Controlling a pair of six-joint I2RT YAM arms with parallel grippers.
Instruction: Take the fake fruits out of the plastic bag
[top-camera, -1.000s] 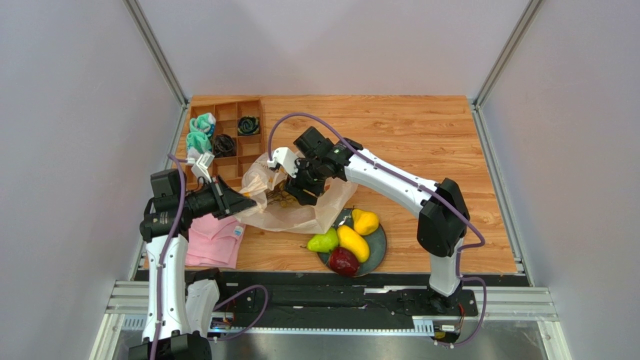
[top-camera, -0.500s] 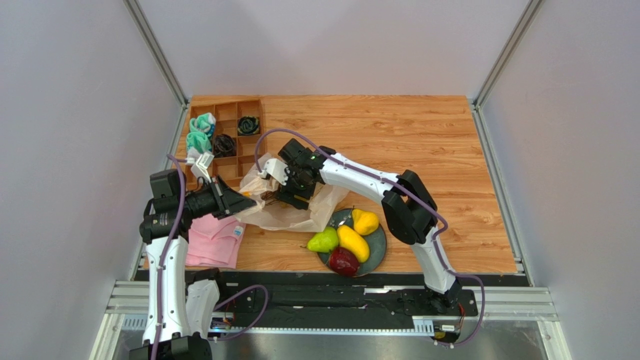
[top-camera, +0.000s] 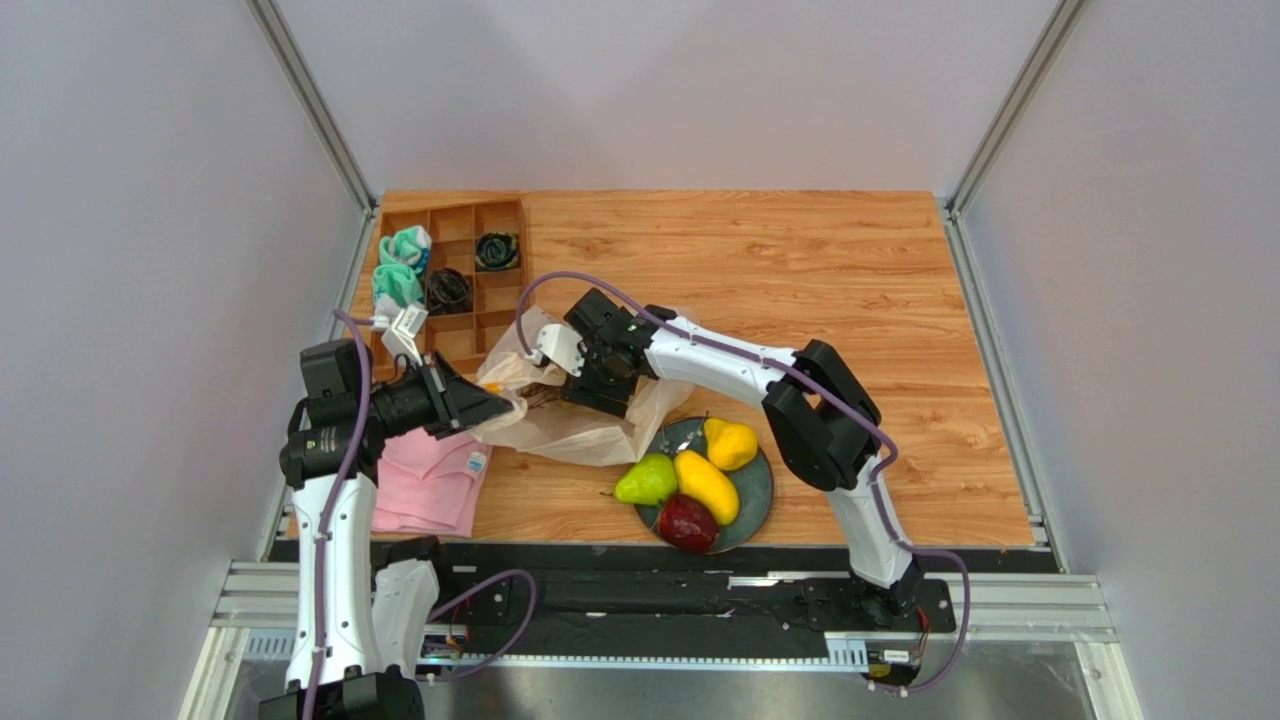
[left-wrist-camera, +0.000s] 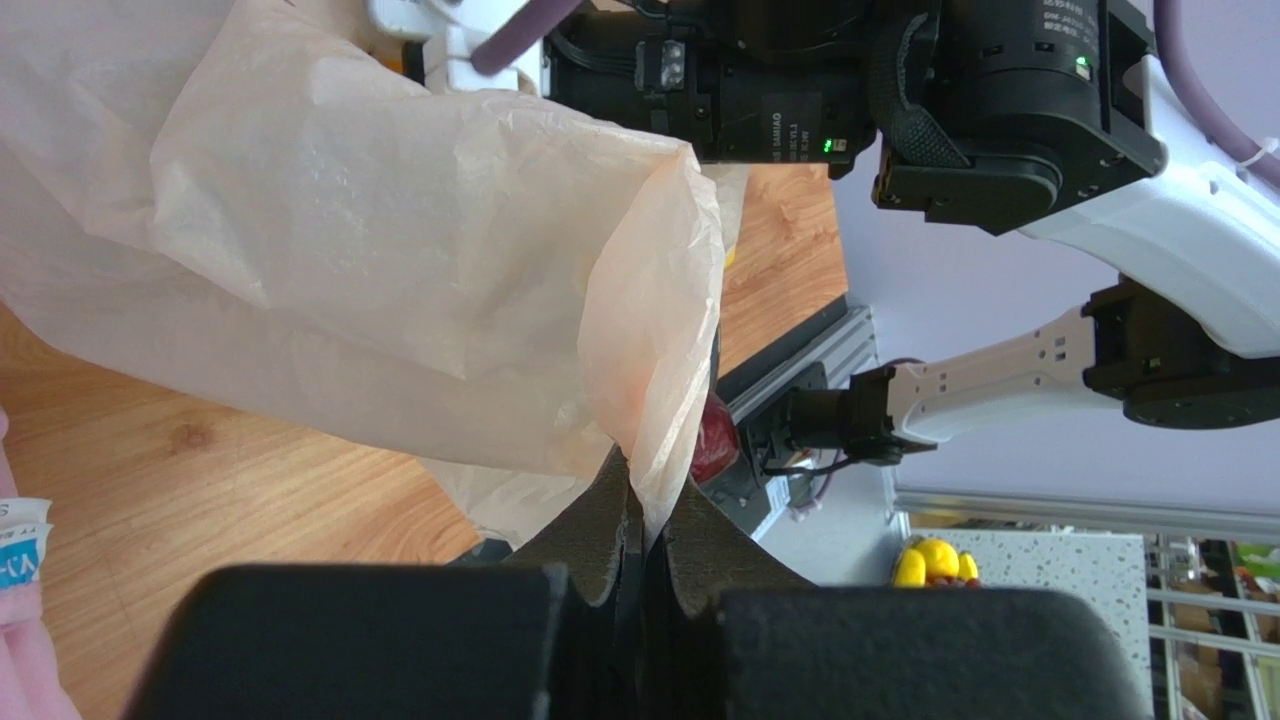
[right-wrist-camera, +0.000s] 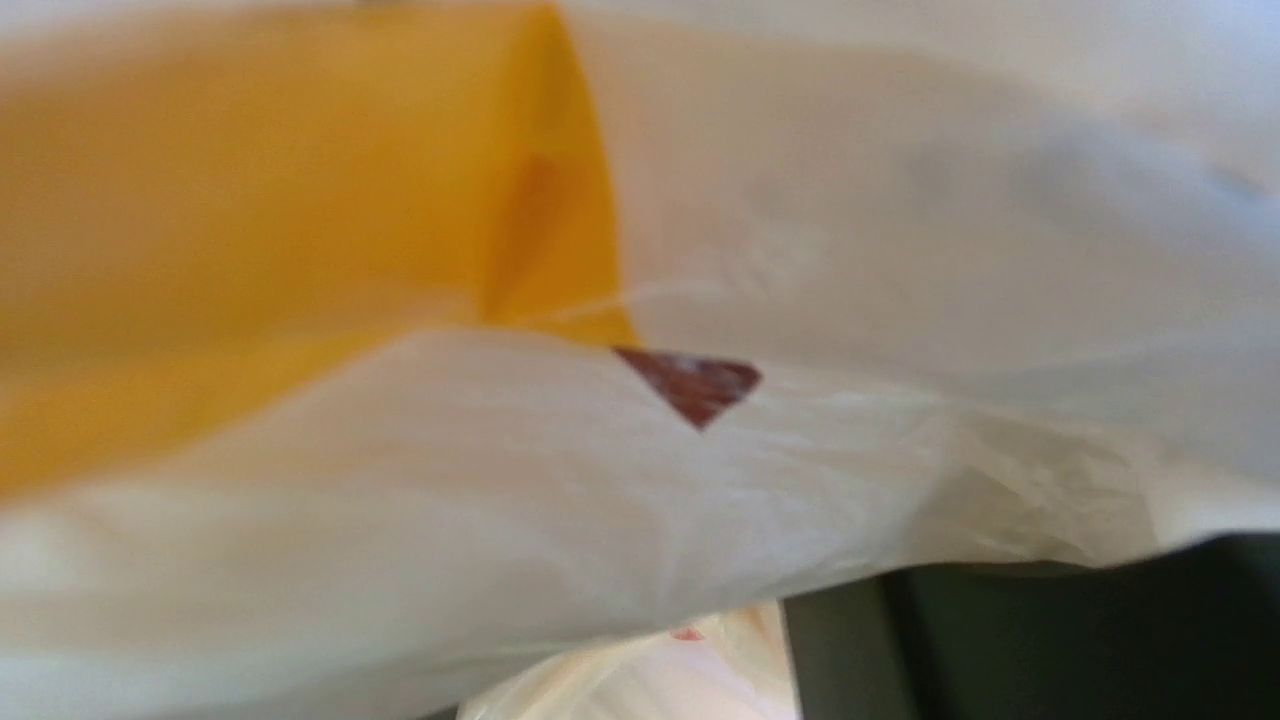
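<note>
- My right gripper (top-camera: 597, 393) has just dipped into the plastic bag (top-camera: 579, 435), left of the plate (top-camera: 762, 503). Its fingers are mostly buried; they're at least partly open, but I can't tell their exact spread.
- Left gripper (left-wrist-camera: 646, 528) is pinched tight on the bag's rim.
- The plate holds the pear (top-camera: 646, 483), mango (top-camera: 706, 485), lemon (top-camera: 732, 443) and apple (top-camera: 687, 522). I reckon more fake fruits remain inside the bag.

— Room to pass?
— Along the far and right edges of the wooden counter (top-camera: 842, 255).
— Obstacles?
— A crinkly cream plastic bag (top-camera: 579, 435) mid-left, a dark round plate (top-camera: 757, 489) of glossy plastic fruits (top-camera: 706, 483) at the near edge, a compartmented wooden tray (top-camera: 458, 225) in the far-left corner.
</note>
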